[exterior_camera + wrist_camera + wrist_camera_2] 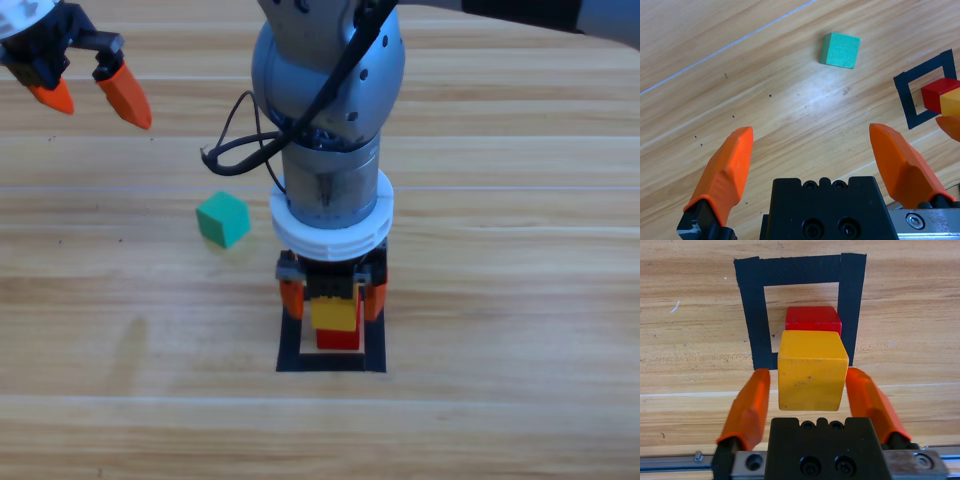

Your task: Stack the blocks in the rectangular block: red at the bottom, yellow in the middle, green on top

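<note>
The black tape square (330,362) lies at the table's middle front. Inside it stands the red cube (338,340), and the yellow cube (334,314) is on top of it, shifted a little toward the arm. My right gripper (333,300) reaches straight down over the square, open around the yellow cube (812,370), with the red cube (812,319) and the tape square (800,270) beyond. The green cube (222,219) lies alone on the wood, left of the square. My left gripper (100,105) waits open at the far top left, holding nothing.
In the left wrist view the green cube (840,49) lies ahead of the open left gripper (810,137), and the tape square (905,97) with the red cube (935,92) and yellow cube (951,102) sits at the right edge. A black cable (235,150) loops beside the right arm.
</note>
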Action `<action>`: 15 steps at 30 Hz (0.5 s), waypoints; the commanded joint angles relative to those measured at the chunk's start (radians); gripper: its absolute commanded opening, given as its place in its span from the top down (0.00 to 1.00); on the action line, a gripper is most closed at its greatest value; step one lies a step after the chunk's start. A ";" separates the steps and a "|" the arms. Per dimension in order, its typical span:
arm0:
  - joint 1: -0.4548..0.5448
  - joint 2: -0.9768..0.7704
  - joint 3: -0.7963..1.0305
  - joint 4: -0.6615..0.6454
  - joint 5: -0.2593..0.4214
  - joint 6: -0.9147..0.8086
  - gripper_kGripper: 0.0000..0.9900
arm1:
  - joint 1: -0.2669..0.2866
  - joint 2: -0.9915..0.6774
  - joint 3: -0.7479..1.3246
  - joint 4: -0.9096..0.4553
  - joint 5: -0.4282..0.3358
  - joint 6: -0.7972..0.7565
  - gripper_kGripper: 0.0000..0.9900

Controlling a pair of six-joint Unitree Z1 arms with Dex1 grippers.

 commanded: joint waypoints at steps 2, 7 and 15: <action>0.018 0.005 0.025 -0.007 0.010 -0.010 0.00 | 0.028 0.022 -0.005 0.013 -0.010 -0.007 0.00; 0.018 0.007 0.019 -0.007 0.013 -0.016 0.00 | 0.028 -0.113 -0.018 0.013 -0.076 -0.066 0.00; -0.025 0.096 -0.058 -0.005 0.063 -0.068 0.00 | 0.040 -0.384 -0.043 -0.011 -0.231 -0.260 0.00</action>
